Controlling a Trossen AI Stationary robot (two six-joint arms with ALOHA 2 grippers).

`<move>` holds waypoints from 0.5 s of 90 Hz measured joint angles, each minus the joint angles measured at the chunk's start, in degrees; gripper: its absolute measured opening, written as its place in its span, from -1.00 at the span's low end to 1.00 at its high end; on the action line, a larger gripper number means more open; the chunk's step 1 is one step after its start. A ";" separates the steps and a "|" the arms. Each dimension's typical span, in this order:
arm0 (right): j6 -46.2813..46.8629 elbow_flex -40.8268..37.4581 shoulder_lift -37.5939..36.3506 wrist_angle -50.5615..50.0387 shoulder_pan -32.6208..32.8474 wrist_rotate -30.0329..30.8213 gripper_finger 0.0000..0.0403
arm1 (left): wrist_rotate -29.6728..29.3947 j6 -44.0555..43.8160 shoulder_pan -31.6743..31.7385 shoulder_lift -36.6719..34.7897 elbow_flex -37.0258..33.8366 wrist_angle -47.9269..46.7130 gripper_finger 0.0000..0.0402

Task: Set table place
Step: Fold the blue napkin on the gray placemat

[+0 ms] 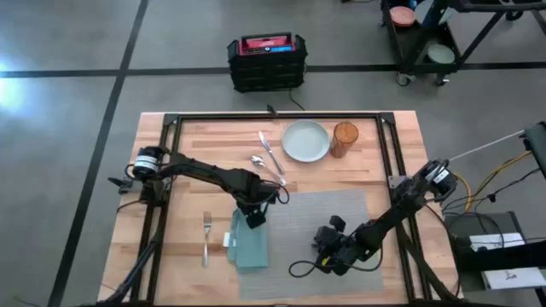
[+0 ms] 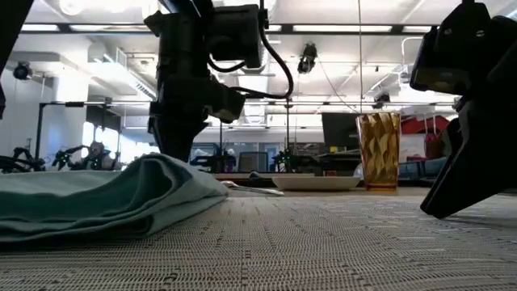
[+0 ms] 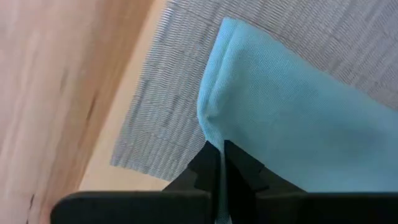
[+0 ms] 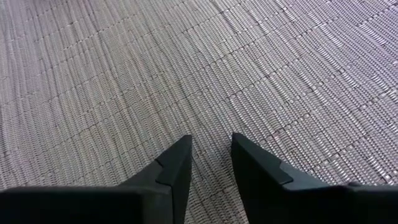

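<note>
- Left end effector (image 1: 254,219): fingers pinched almost together on the corner fold of the teal napkin (image 3: 292,118), low over the left edge of the grey placemat (image 1: 328,234).
- Napkin: soft, limp, light; lying folded directly below and just nearside of the left end effector, partly on the placemat, partly overhanging onto the desk (image 1: 183,170). Likely to sag and unfold if lifted by one corner; better dragged or pinched at a doubled edge.
- Right end effector (image 4: 208,165): fingers narrowly parted, empty, tips hovering close over bare placemat weave near its front right part.
- Placemat: thin, flexible, textured; judged unlikely to slip much under a dragged cloth.
- Fork (image 1: 206,236): flat on the desk to the left of the left end effector, apart from the napkin. Thin, stiff, slippery metal; grip across the handle judged best.
- Knife (image 1: 270,152) and spoon (image 1: 258,160): beyond the left end effector, side by side on the desk.
- Plate (image 1: 305,141) and amber glass (image 1: 344,139): farther off, beyond the placemat. Both rigid, breakable; glass upright, best taken around its wall; plate by the rim.
</note>
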 joint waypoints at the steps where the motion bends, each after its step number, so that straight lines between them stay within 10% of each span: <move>1: 0.00 0.00 0.00 0.00 0.00 0.00 -0.53 | 0.00 0.32 0.00 0.00 0.00 0.01 -0.96; 45: -2.38 0.00 -0.12 0.14 0.08 -0.03 -0.46 | -6.88 8.07 -0.56 -8.03 -0.03 -4.58 -0.25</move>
